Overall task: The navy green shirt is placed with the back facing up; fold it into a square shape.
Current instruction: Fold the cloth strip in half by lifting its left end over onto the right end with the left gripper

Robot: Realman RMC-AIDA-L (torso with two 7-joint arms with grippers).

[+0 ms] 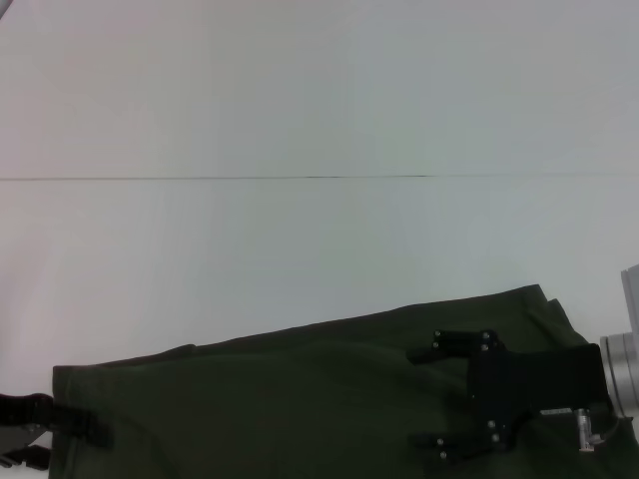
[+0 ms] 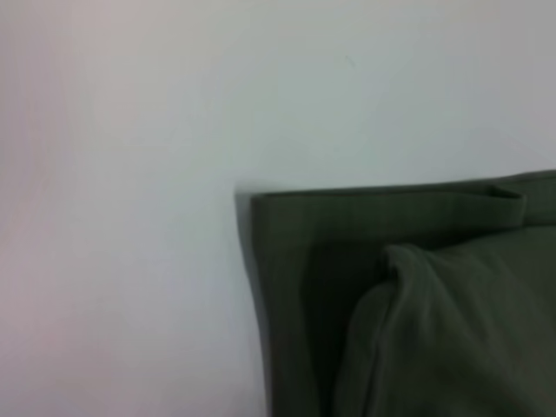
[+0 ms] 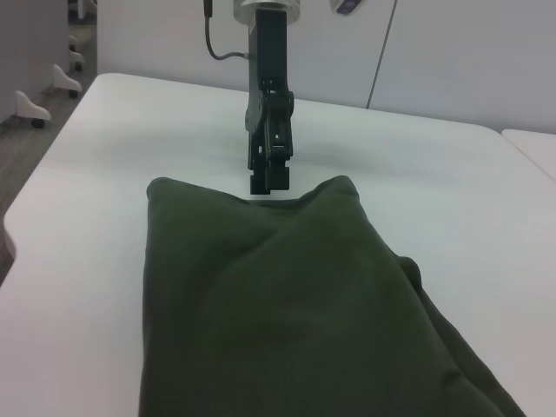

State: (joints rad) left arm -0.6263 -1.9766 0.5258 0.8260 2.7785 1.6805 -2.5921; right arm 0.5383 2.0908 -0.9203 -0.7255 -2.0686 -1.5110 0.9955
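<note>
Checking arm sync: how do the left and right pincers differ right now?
The left pincer sits at the navy green shirt's left edge; the right pincer lies over its right part. The left pincer is mostly out of the head view; the right pincer shows fully, fingers spread. Both are black and low at the cloth.

The navy green shirt point(image 1: 300, 399) fills the lower frame on the white table point(image 1: 300, 100); the right claw point(image 1: 439, 394) gapes over it at lower right; the left claw point(image 1: 60, 431) meets its lower-left edge.
</note>
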